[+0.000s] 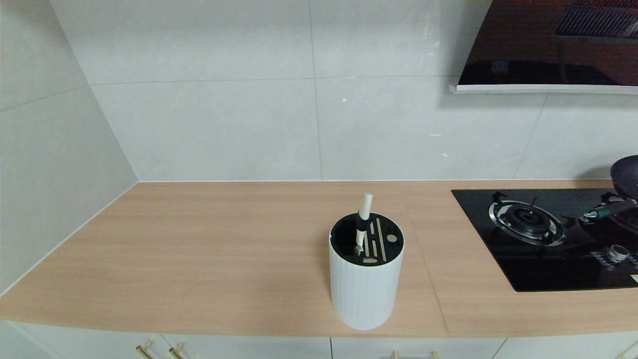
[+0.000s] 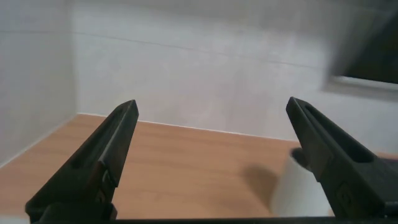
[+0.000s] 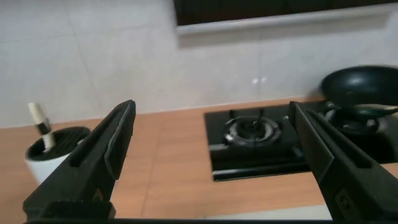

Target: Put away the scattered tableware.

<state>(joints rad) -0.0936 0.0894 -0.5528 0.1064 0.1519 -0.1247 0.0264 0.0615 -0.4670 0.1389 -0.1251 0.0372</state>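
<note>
White ribbed holder (image 1: 366, 279) sat lowest in the head view, centre-right of frame, near the front edge of the wooden worktop (image 1: 199, 249). One white-handled utensil (image 1: 364, 219) stood in a slot of its black top, handle leaning slightly. Black hob (image 1: 538, 249) lay at right of frame, with a dark pan (image 1: 625, 174) at the far right edge. No loose tableware noted on the visible worktop, so the task looked at or near its end.

Left wrist view: left end effector (image 2: 211, 104) released, fingers spread wide, nothing between them. Holder (image 2: 292, 186) showed as a pale blur beyond one finger, lower than the tips, apart from them.

Right wrist view: right end effector (image 3: 211, 106) likewise released and empty. Holder (image 3: 53, 155) with the utensil (image 3: 40, 121) stood outside one finger, well apart; hob (image 3: 261, 143) lay between the fingers, farther off, and the pan (image 3: 357, 87) beyond the other finger.

Risk, as judged: holder is tall and close to the edge. A low sweep by either arm could tip it or clip the protruding handle.
</note>
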